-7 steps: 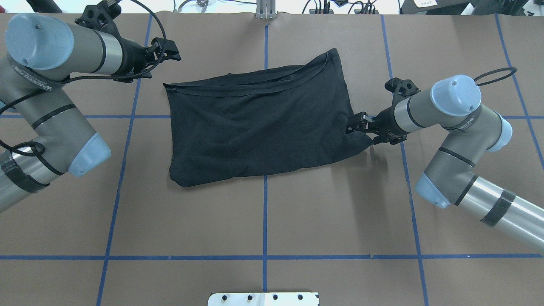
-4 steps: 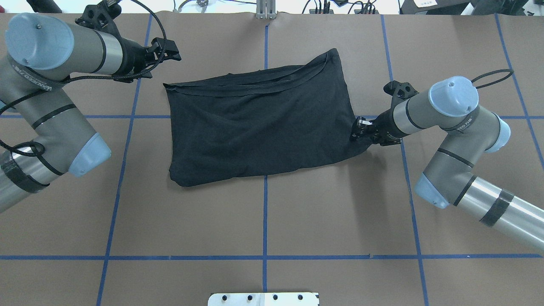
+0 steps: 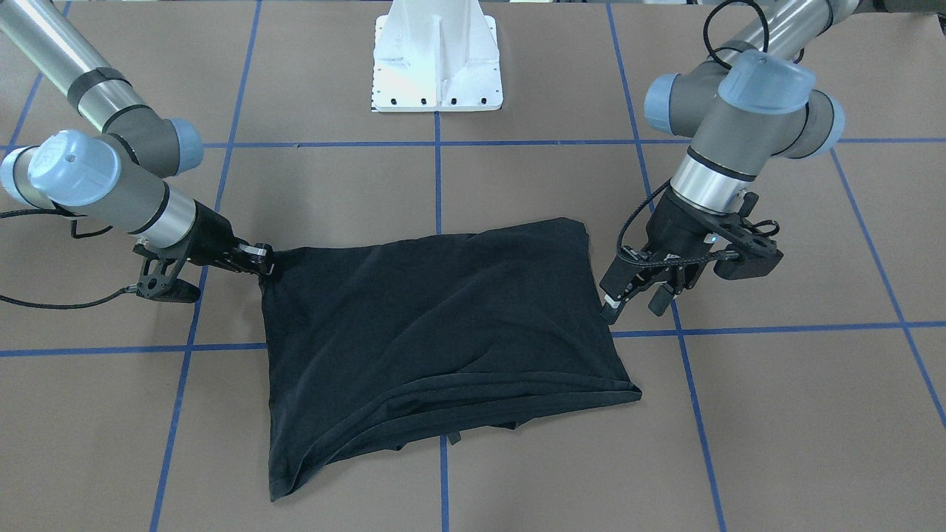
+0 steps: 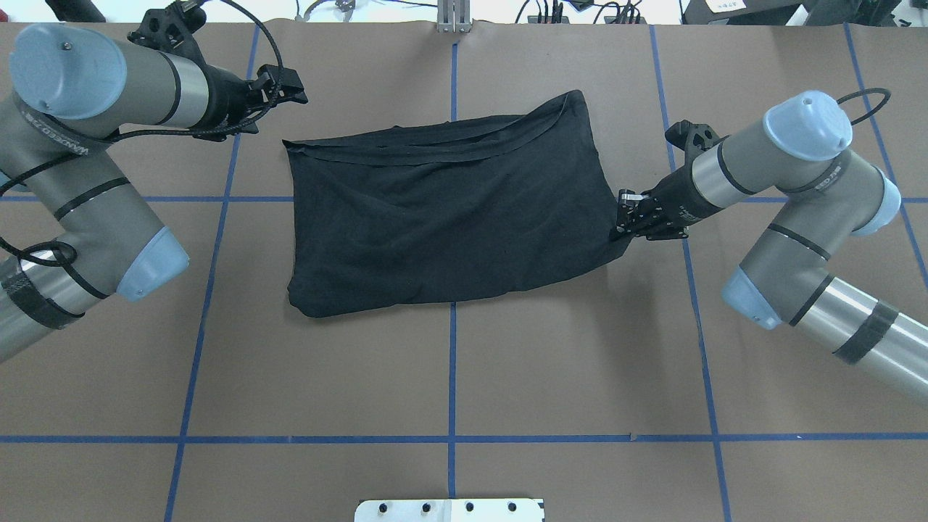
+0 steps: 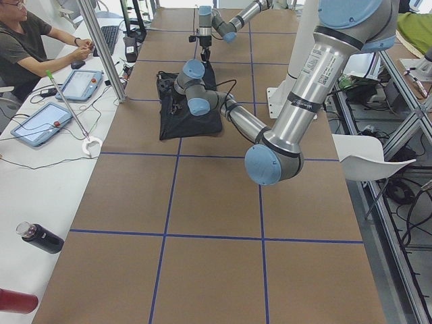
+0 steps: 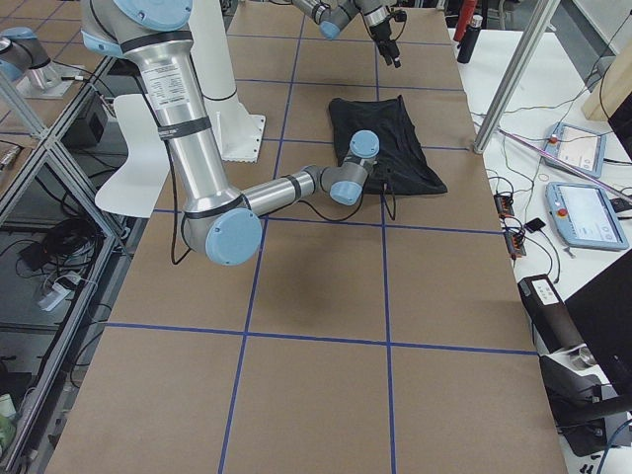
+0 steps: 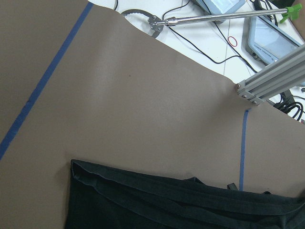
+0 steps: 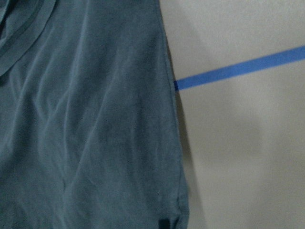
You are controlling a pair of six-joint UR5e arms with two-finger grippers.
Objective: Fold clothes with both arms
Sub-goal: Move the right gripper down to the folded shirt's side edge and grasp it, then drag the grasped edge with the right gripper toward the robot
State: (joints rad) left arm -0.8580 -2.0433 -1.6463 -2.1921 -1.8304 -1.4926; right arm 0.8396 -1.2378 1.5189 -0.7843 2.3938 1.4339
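Observation:
The black T-shirt (image 4: 442,210) lies folded in a rough rectangle at the table's middle, with no graphic showing. It also shows in the front view (image 3: 429,332). My right gripper (image 4: 622,217) is shut on the shirt's near right corner, and the cloth is drawn taut up to it in the front view (image 3: 262,260). The right wrist view shows the shirt's edge (image 8: 86,124) close up. My left gripper (image 4: 293,87) is open and empty, off the shirt's far left corner; it hovers beside the shirt in the front view (image 3: 632,304). The left wrist view shows the shirt's layered hems (image 7: 181,205).
Blue tape lines (image 4: 452,362) grid the brown table. The white pedestal base (image 3: 437,59) stands at the robot's side. An aluminium post (image 4: 453,16) and cables sit at the far edge. An operator (image 5: 27,40) with tablets sits beside the table.
My right gripper closed on the shirt's right corner and moved right, pulling the corner and the whole shirt slightly right. The left arm has not moved.

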